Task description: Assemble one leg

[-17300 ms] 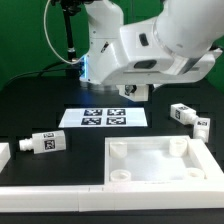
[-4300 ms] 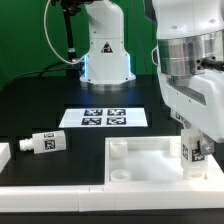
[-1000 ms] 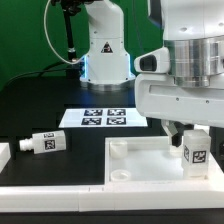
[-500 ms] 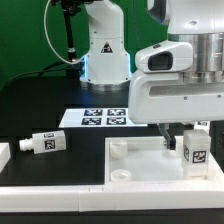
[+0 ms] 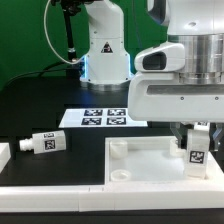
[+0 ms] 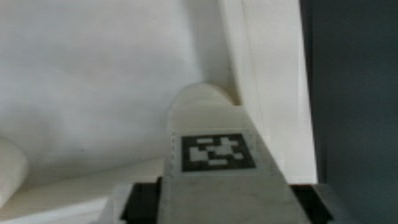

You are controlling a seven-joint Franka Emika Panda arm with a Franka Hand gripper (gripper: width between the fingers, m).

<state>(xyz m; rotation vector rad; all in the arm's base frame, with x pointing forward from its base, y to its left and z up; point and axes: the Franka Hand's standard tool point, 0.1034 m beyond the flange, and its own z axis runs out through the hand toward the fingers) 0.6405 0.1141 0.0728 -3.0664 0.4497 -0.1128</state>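
Over the tabletop's (image 5: 160, 172) corner on the exterior view's right, you see the leg (image 5: 199, 147) standing upright, long axis vertical, tag facing the camera. Your gripper (image 5: 198, 131) is clamped on its upper end. Another leg (image 5: 44, 143) lies on its side on the table, far left, near the marker board (image 5: 103, 117).

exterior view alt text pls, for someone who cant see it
The robot's gripper holds a tagged white leg upright over the white tabletop, at its corner on the exterior view's right. Another leg lies on the black table, the marker board behind.

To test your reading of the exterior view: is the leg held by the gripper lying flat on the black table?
No. The leg stands upright in the gripper, over the tabletop's corner at the exterior view's right.
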